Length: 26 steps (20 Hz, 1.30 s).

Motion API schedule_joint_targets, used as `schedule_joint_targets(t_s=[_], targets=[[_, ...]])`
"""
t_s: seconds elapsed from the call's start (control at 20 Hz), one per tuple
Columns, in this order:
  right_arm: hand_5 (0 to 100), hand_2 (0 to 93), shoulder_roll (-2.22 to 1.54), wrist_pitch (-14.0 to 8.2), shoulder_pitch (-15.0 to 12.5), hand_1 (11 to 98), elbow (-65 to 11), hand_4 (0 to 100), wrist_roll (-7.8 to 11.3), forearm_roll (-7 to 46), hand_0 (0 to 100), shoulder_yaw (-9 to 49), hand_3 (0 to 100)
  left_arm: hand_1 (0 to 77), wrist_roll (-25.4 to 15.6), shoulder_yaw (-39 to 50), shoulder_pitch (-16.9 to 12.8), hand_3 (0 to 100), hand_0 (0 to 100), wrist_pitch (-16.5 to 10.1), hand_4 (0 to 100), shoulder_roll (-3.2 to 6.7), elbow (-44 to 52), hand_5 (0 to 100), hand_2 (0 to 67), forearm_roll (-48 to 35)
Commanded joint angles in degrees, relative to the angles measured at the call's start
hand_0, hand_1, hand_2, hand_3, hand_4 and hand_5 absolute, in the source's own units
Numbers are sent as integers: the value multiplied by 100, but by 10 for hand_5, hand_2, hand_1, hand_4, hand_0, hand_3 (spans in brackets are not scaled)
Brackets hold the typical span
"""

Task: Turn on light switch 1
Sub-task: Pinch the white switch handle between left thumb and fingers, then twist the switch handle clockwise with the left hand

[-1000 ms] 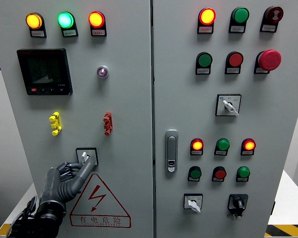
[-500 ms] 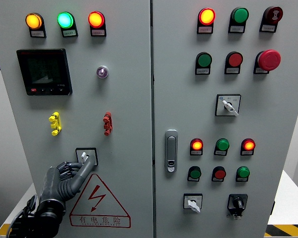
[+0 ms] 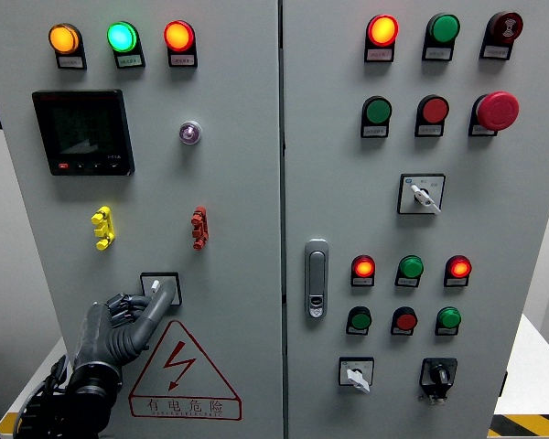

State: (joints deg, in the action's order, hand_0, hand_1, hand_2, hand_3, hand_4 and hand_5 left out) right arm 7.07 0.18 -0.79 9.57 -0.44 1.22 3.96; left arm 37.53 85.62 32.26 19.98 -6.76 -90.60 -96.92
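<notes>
Your left hand (image 3: 121, 322) is reaching up from the lower left and touching the light switch (image 3: 159, 287), which is sitting low on the left door of the grey cabinet (image 3: 238, 183), just above the red warning triangle (image 3: 181, 369). One extended finger (image 3: 161, 303) is lying against the switch's white lever; the other fingers are curling loosely beside it, gripping nothing. Above the switch, a yellow clip (image 3: 102, 228) and a red clip (image 3: 199, 228) are sitting side by side, well apart. Further up, the black display (image 3: 83, 132) is showing dark, and three lamps (image 3: 121, 37) are glowing orange, green, orange.
</notes>
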Motion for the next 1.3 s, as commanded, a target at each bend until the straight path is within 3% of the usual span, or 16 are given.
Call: schedule_joint_targets(t_s=[0.0, 0.1, 0.35, 0.8, 0.95, 1.25], targets=[[107, 0, -4, -1, 0, 195, 1, 191, 0, 1, 0, 0, 194, 520, 9, -2, 9, 827, 0, -2, 976, -1, 25, 758, 600, -29], [107, 0, 5, -9, 0, 195, 1, 191, 0, 1, 0, 0, 194, 522, 35, -2, 35, 827, 5, -2, 975, -1, 52, 756, 601, -55], [106, 0, -4, -1, 0, 196, 1, 191, 0, 1, 0, 0, 194, 535, 106, -2, 132, 827, 203, -2, 975, -1, 140, 758, 603, -81], [106, 0, -4, -9, 0, 195, 1, 191, 0, 1, 0, 0, 194, 530, 106, -2, 132, 827, 429, -2, 975, -10, 140, 759, 605, -72], [106, 0, 5, -1, 0, 195, 1, 191, 0, 1, 0, 0, 194, 528, 106, -19, 123, 827, 458, 6, 974, -10, 131, 759, 605, -64], [107, 0, -4, -1, 0, 194, 1, 191, 0, 1, 0, 0, 194, 499, 106, -19, 132, 827, 635, 6, 973, -10, 131, 759, 606, -37]])
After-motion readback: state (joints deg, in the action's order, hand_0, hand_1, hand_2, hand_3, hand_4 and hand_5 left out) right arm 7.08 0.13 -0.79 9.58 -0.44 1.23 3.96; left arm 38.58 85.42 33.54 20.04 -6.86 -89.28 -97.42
